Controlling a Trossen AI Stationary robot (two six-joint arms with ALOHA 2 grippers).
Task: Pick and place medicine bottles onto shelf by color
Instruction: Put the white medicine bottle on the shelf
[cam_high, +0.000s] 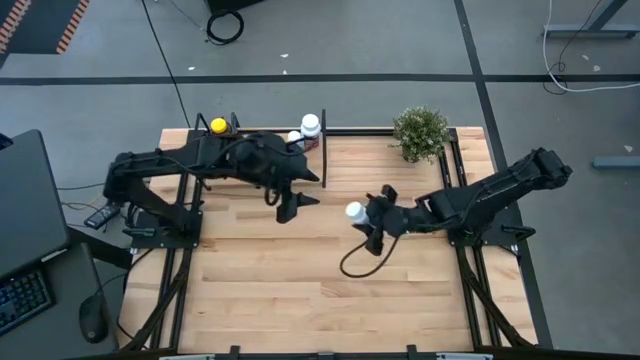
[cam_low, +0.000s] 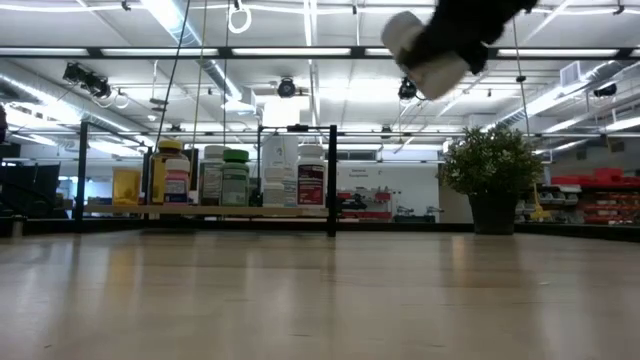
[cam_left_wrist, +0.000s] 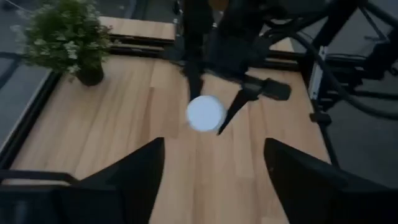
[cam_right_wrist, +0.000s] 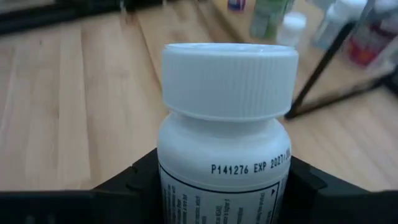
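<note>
Lighting even, bright; source is ceiling strip lights (cam_low: 300, 52), glaring in the low view. Shadows on tabletop (cam_high: 300, 280) soft, faint. Left wrist view dim, motion-blurred throughout. Right wrist view: white bottle (cam_right_wrist: 227, 137) sharp, shelf (cam_right_wrist: 348, 93) behind defocused.

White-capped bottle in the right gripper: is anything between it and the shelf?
Yes. The left gripper, open and empty, hangs over the table between the white-capped bottle in the right gripper and the shelf. The potted plant stands off to the side, clear of that line.
</note>
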